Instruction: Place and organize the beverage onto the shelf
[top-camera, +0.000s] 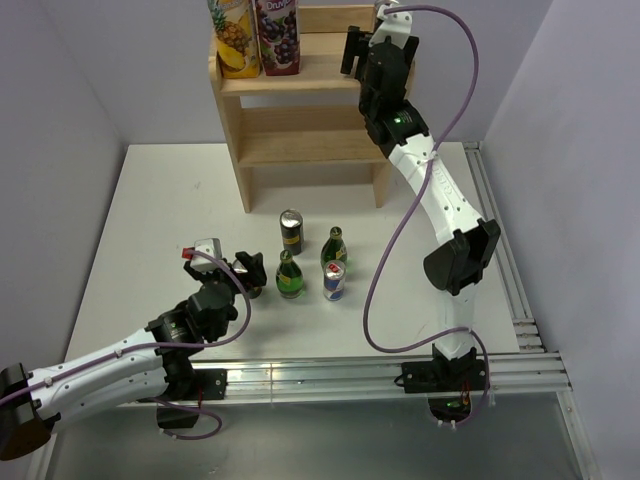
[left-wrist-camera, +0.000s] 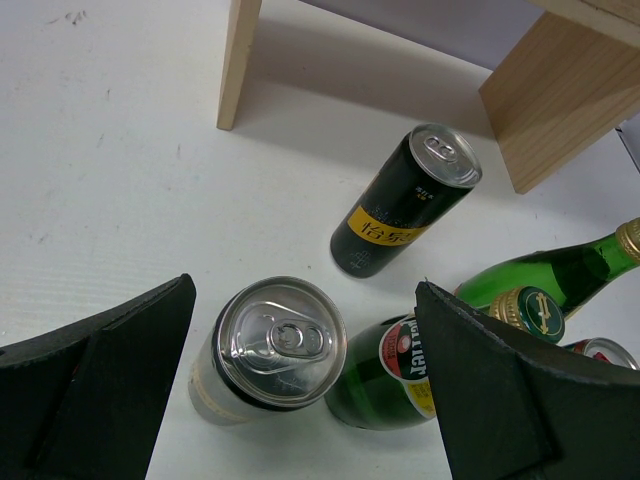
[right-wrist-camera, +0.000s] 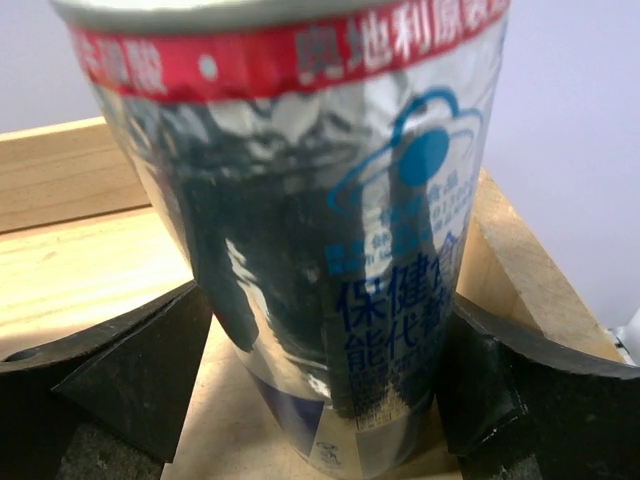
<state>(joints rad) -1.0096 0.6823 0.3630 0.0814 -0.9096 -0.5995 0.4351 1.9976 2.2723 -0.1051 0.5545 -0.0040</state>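
The right gripper (right-wrist-camera: 325, 340) opens round a shiny silver-and-blue can (right-wrist-camera: 300, 220), I think, to leave it standing on top of the light wooden stepped shelf (top-camera: 300, 120). The left gripper (left-wrist-camera: 300, 340) is wide apart round a pale can (left-wrist-camera: 268, 350).

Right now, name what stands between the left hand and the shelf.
An upright black can, past the silver-topped can at the left hand; left wrist view.

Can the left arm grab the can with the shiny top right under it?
Probably yes. The left fingers stand open either side of the pale can, though the green bottle sits right beside it.
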